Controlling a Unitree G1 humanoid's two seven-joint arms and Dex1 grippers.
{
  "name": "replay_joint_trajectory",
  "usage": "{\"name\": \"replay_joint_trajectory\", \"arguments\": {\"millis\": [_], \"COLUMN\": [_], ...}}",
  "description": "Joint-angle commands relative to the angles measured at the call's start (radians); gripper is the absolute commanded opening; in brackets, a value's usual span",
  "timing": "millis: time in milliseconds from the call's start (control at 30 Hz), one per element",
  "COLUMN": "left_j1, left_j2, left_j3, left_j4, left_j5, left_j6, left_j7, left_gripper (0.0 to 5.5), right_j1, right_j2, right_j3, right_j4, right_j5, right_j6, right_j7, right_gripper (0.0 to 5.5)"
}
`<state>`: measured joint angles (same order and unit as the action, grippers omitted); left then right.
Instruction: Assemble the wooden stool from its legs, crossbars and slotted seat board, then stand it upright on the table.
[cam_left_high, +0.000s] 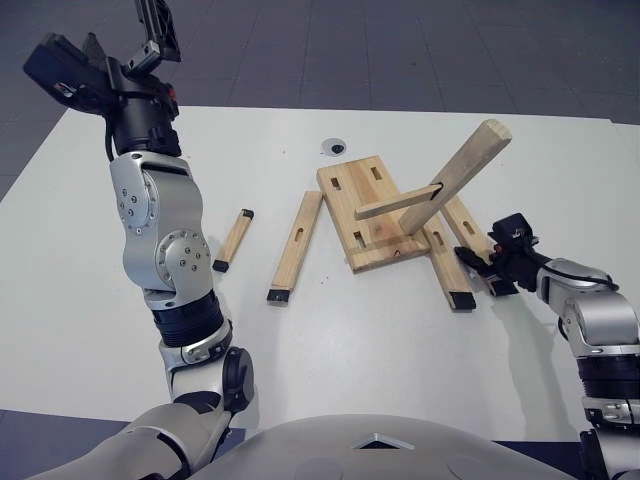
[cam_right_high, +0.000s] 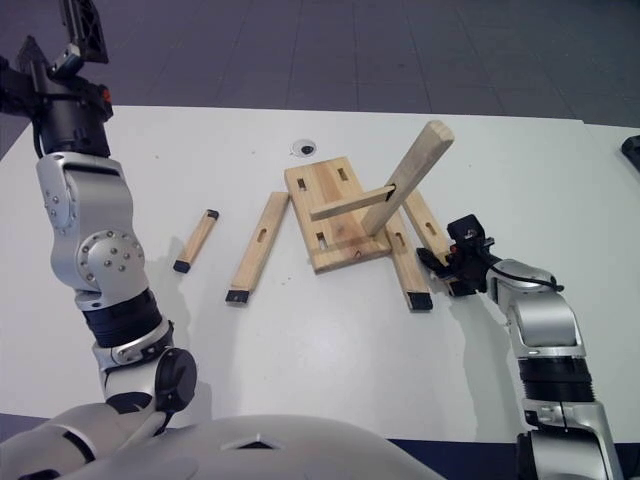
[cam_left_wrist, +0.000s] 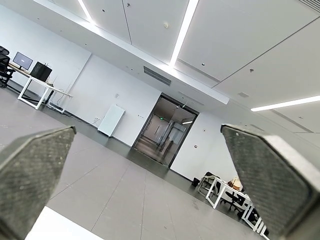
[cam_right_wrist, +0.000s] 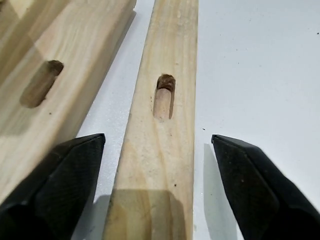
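The slotted seat board (cam_left_high: 372, 190) lies flat at mid-table. One leg (cam_left_high: 462, 168) stands tilted in it, with a crossbar (cam_left_high: 392, 206) sticking out of its side. Two more legs lie at the board's right side: one (cam_left_high: 446, 268) with a black end cap, and one (cam_right_wrist: 161, 125) that runs between the fingers of my right gripper (cam_left_high: 486, 268). That gripper is open and straddles the leg near its end, low over the table. A loose leg (cam_left_high: 296, 244) and a short crossbar (cam_left_high: 233, 240) lie left of the board. My left gripper (cam_left_wrist: 150, 175) is open, empty and raised high over the table's far left corner.
A round cable hole (cam_left_high: 334, 147) sits in the white table (cam_left_high: 330, 340) just behind the seat board. Bare tabletop stretches in front of the parts and to the far left. A dark object (cam_right_high: 632, 148) pokes in at the right edge.
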<state>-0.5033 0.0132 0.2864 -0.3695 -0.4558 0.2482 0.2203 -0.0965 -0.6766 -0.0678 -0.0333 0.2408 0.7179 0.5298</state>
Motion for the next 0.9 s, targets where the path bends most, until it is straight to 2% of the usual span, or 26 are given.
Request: {"name": "replay_joint_trajectory", "arguments": {"millis": [33,233,433,567,633,667,767,900], "left_j1": [0.001,-0.004,0.004,0.019,0.030,0.032,0.007,-0.129], "left_j2": [-0.001,0.004,0.000,0.019,0.057,0.079,0.128,0.144], "left_j3": [-0.008,-0.011,-0.024,-0.009,0.037,0.066,0.172,0.152], "left_j4": [-0.007,0.005,0.023,0.008,-0.006,-0.013,-0.071,-0.159], "left_j5": [0.005,0.009,0.020,0.026,0.000,-0.036,-0.415,-0.849], "left_j6": [0.022,0.036,0.050,0.068,0.096,0.123,0.257,0.296], "left_j7": [0.011,0.010,0.007,0.009,0.001,-0.013,-0.089,-0.116], "left_gripper": [5.40,5.40,5.40,5.40,5.40,5.40,5.40,5.40], "right_j1": [-0.014,-0.076,-0.106,-0.191,-0.283,-0.333,-0.535,-0.646], "right_j2": [-0.002,0.041,0.055,0.070,0.060,0.054,0.057,0.063], "right_j3": [0.012,-0.053,-0.091,-0.249,-0.335,-0.368,-0.432,-0.352], "right_j4": [-0.022,0.024,0.026,0.014,0.004,-0.011,-0.118,-0.255], "right_j5": [0.006,0.055,0.084,0.141,0.164,0.177,0.267,0.303], "right_j6": [0.105,0.260,0.250,0.105,0.013,-0.023,-0.120,-0.206], "right_j7": [0.001,-0.032,-0.023,-0.036,-0.070,-0.090,-0.109,-0.055], "right_gripper": [3.18,2.10,2.04,2.04,2.04,2.04,2.04,2.04]}}
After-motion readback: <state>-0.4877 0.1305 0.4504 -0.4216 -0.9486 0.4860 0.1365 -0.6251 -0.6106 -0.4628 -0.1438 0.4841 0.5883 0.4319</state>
